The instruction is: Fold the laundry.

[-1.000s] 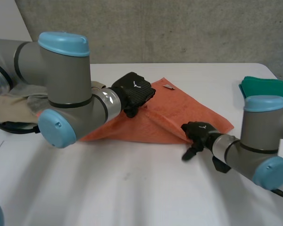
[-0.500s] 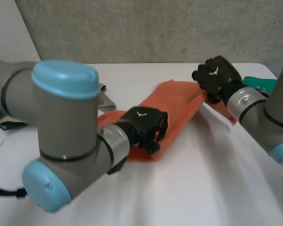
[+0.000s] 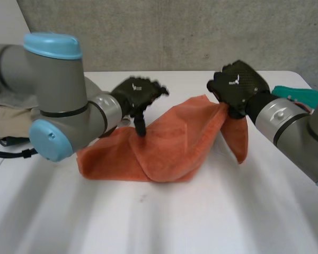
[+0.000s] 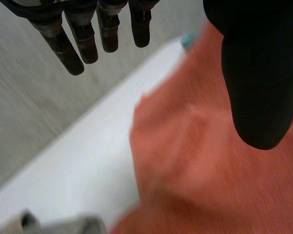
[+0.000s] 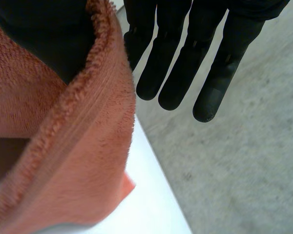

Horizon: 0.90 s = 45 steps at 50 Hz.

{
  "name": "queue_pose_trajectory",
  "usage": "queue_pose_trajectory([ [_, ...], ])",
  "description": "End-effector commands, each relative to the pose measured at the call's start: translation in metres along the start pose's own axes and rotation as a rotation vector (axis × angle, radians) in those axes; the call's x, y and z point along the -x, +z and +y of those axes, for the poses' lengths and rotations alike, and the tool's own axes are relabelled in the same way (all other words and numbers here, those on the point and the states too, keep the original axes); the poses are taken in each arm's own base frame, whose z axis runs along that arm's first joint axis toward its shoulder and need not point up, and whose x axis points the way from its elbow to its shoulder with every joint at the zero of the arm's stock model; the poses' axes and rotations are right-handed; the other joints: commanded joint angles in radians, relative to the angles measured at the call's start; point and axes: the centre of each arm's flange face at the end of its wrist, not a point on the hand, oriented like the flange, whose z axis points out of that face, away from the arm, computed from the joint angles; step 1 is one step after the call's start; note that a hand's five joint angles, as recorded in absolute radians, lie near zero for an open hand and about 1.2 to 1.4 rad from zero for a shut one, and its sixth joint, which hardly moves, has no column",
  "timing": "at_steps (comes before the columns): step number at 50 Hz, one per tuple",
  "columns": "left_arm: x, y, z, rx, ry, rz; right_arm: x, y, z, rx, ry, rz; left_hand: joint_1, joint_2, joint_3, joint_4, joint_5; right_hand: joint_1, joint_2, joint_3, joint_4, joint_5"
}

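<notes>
An orange towel (image 3: pixel 164 143) lies bunched and partly folded over itself in the middle of the white table (image 3: pixel 201 222). Its right end is raised off the table. My right hand (image 3: pixel 237 84) holds that raised end, and a flap hangs down beside it. In the right wrist view the towel's hemmed edge (image 5: pixel 63 146) is pinched at the thumb, beside straight fingers (image 5: pixel 185 48). My left hand (image 3: pixel 138 94) hovers over the towel's left part with fingers spread, holding nothing. In the left wrist view its fingers (image 4: pixel 83 34) and thumb stand apart above the towel (image 4: pixel 210 170).
A pile of beige clothes (image 3: pixel 10 114) lies at the table's left, behind my left arm; a bit of it (image 4: pixel 53 225) shows in the left wrist view. A green cloth (image 3: pixel 299 95) lies at the far right. A concrete wall stands behind the table.
My left hand has let go of the towel, opened, and moved up and back to the left. The towel's middle has dropped to the table. My right hand still holds the raised right end.
</notes>
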Motion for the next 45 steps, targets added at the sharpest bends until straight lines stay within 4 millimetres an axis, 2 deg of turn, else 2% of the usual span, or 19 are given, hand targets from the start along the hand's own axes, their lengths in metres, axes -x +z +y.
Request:
queue_pose_trajectory([
  [1, -0.008, 0.015, 0.029, 0.100, 0.033, 0.069, -0.005, -0.017, -0.036, -0.098, 0.023, -0.004, 0.000, 0.000, -0.006, -0.001, -0.024, 0.269, 0.220, 0.209, 0.202, 0.215],
  [6, -0.040, 0.016, 0.025, 0.051, 0.034, 0.211, -0.008, -0.021, -0.051, -0.138, 0.026, 0.003, 0.017, 0.018, 0.012, 0.017, -0.006, 0.269, 0.220, 0.209, 0.202, 0.215],
  [8, -0.055, 0.010, 0.025, 0.060, 0.029, 0.275, -0.011, -0.020, -0.056, -0.152, 0.024, 0.018, 0.017, 0.018, 0.012, 0.017, -0.006, 0.269, 0.220, 0.209, 0.202, 0.215],
  [11, -0.068, 0.005, 0.026, 0.078, 0.026, 0.324, -0.017, -0.019, -0.060, -0.159, 0.027, 0.040, 0.017, 0.018, 0.012, 0.017, -0.006, 0.269, 0.220, 0.209, 0.202, 0.215],
  [13, -0.079, 0.002, 0.027, 0.084, 0.026, 0.352, -0.022, -0.017, -0.064, -0.166, 0.036, 0.058, 0.108, 0.108, 0.102, 0.107, 0.084, 0.269, 0.220, 0.209, 0.202, 0.215],
  [15, -0.084, 0.002, 0.027, 0.079, 0.028, 0.360, -0.024, -0.014, -0.063, -0.164, 0.042, 0.063, 0.418, 0.418, 0.412, 0.417, 0.394, 0.269, 0.220, 0.209, 0.202, 0.215],
  [16, -0.085, 0.003, 0.025, 0.071, 0.029, 0.354, -0.025, -0.010, -0.061, -0.159, 0.048, 0.068, 0.888, 0.888, 0.882, 0.887, 0.864, 0.269, 0.220, 0.209, 0.202, 0.215],
  [17, -0.084, 0.004, 0.024, 0.066, 0.030, 0.344, -0.025, -0.007, -0.059, -0.153, 0.049, 0.069, 1.131, 1.131, 1.125, 1.130, 1.107, 0.269, 0.220, 0.209, 0.202, 0.215],
  [19, -0.077, 0.008, 0.021, 0.050, 0.028, 0.293, -0.026, -0.002, -0.053, -0.135, 0.052, 0.075, 1.194, 1.195, 1.189, 1.194, 1.171, 0.269, 0.220, 0.209, 0.202, 0.215],
  [23, -0.037, 0.021, 0.003, -0.023, 0.035, 0.049, -0.035, 0.015, -0.028, -0.059, 0.058, 0.121, 1.194, 1.195, 1.189, 1.194, 1.171, 0.269, 0.220, 0.209, 0.202, 0.215],
  [24, -0.016, 0.020, -0.011, -0.068, 0.035, -0.055, -0.040, 0.024, -0.016, -0.026, 0.057, 0.147, 1.194, 1.195, 1.189, 1.194, 1.171, 0.269, 0.220, 0.209, 0.202, 0.215],
  [26, 0.002, 0.017, -0.027, -0.120, 0.037, -0.137, -0.049, 0.032, -0.006, -0.001, 0.051, 0.188, 1.194, 1.195, 1.189, 1.194, 1.171, 0.269, 0.220, 0.209, 0.202, 0.215],
  [27, 0.017, 0.011, -0.045, -0.186, 0.037, -0.191, -0.061, 0.041, 0.002, 0.019, 0.052, 0.242, 1.194, 1.195, 1.189, 1.194, 1.171, 0.269, 0.220, 0.209, 0.202, 0.215],
  [30, 0.038, 0.000, -0.072, -0.302, 0.032, -0.257, -0.079, 0.051, 0.010, 0.041, 0.053, 0.331, 1.194, 1.195, 1.189, 1.194, 1.171, 0.269, 0.220, 0.209, 0.202, 0.215],
  [31, 0.049, -0.009, -0.088, -0.376, 0.021, -0.296, -0.087, 0.056, 0.012, 0.042, 0.050, 0.379, 1.194, 1.195, 1.189, 1.194, 1.171, 0.269, 0.220, 0.209, 0.202, 0.215],
  [35, 0.064, -0.028, -0.107, -0.489, -0.008, -0.356, -0.097, 0.066, 0.008, -0.012, 0.034, 0.433, 1.194, 1.195, 1.189, 1.194, 1.171, 0.269, 0.220, 0.209, 0.202, 0.215],
  [38, 0.066, -0.035, -0.106, -0.509, -0.015, -0.377, -0.096, 0.068, 0.007, -0.043, 0.030, 0.435, 1.194, 1.195, 1.189, 1.194, 1.171, 0.269, 0.220, 0.209, 0.202, 0.215],
  [40, 0.065, -0.037, -0.096, -0.497, -0.014, -0.396, -0.089, 0.068, 0.011, -0.048, 0.044, 0.418, 1.194, 1.195, 1.189, 1.194, 1.171, 0.269, 0.220, 0.209, 0.202, 0.215],
  [45, 0.050, -0.036, -0.052, -0.361, -0.005, -0.406, -0.057, 0.062, 0.025, -0.004, 0.074, 0.337, 1.194, 1.195, 1.189, 1.194, 1.171, 0.269, 0.220, 0.209, 0.202, 0.215],
])
